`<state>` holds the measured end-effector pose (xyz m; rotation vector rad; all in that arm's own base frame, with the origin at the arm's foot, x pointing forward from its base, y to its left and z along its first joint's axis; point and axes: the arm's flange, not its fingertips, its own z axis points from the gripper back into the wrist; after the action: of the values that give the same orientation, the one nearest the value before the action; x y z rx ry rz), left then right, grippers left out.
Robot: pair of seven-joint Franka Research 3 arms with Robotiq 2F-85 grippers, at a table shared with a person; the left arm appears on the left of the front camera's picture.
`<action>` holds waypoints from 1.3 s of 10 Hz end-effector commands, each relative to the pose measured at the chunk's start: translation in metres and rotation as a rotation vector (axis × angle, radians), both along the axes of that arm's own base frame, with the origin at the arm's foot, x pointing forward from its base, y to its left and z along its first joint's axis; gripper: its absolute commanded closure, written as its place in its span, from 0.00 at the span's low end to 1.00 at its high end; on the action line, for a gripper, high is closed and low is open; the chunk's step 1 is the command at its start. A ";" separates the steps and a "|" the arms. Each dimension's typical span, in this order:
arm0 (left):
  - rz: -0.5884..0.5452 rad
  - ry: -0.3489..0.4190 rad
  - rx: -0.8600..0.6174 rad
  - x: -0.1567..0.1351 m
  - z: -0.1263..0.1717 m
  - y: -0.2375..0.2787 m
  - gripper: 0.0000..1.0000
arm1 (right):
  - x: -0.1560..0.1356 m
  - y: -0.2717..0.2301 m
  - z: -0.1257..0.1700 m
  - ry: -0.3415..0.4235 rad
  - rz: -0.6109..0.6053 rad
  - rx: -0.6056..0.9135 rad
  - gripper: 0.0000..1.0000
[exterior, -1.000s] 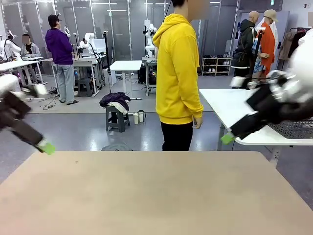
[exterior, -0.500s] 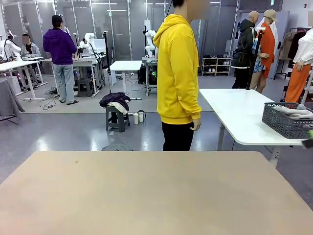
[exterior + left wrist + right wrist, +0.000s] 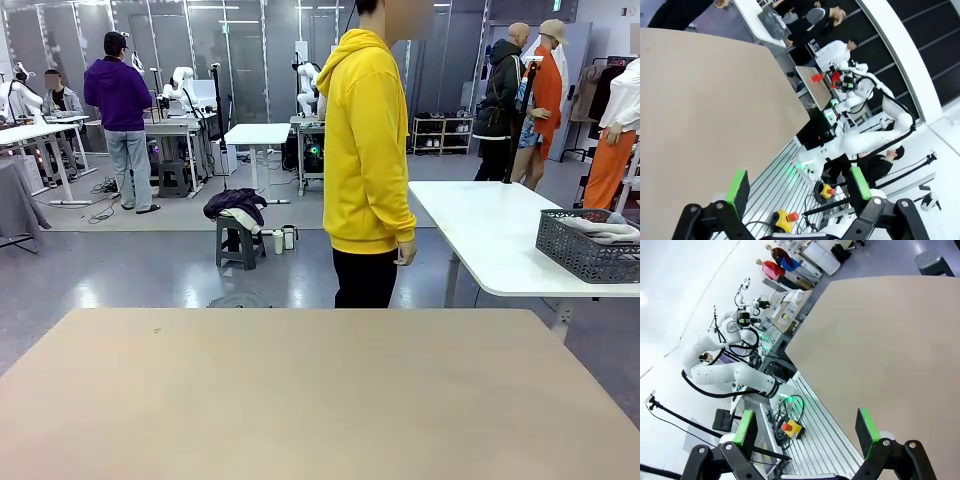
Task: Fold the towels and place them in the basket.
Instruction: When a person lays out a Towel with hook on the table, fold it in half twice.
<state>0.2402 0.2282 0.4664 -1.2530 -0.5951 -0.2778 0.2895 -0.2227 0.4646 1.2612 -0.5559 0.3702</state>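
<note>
No legible text, no readable labels, brands, numbers or signs, any print too blurred

The left gripper (image 3: 799,184) has two black fingers built of jointed links. Round pale screws pin the links, and each finger ends in a bright green pad (image 3: 737,186). The right gripper (image 3: 807,427) is made alike: black links, pale round screws, green pads (image 3: 866,425). The person (image 3: 368,150) wears a yellow hoodie with long sleeves and black trousers.
</note>
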 end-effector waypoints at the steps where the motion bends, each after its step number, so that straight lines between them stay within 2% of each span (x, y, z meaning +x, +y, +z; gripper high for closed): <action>1: 0.018 -0.005 -0.010 0.006 0.012 0.002 0.00 | 0.004 -0.003 0.005 -0.031 0.017 -0.002 0.00; 2: 0.007 -0.017 -0.020 0.007 0.017 -0.002 0.00 | 0.006 -0.001 0.004 -0.033 0.034 -0.002 0.00; 3: 0.020 0.010 -0.008 0.003 -0.001 0.004 0.00 | 0.000 -0.004 -0.002 -0.004 0.001 0.011 0.00; 13: 0.020 0.010 -0.008 0.003 -0.001 0.004 0.00 | 0.000 -0.004 -0.002 -0.004 0.001 0.011 0.00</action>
<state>0.2440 0.2300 0.4663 -1.2439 -0.5837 -0.2277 0.2889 -0.2267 0.4618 1.2602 -0.5350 0.3609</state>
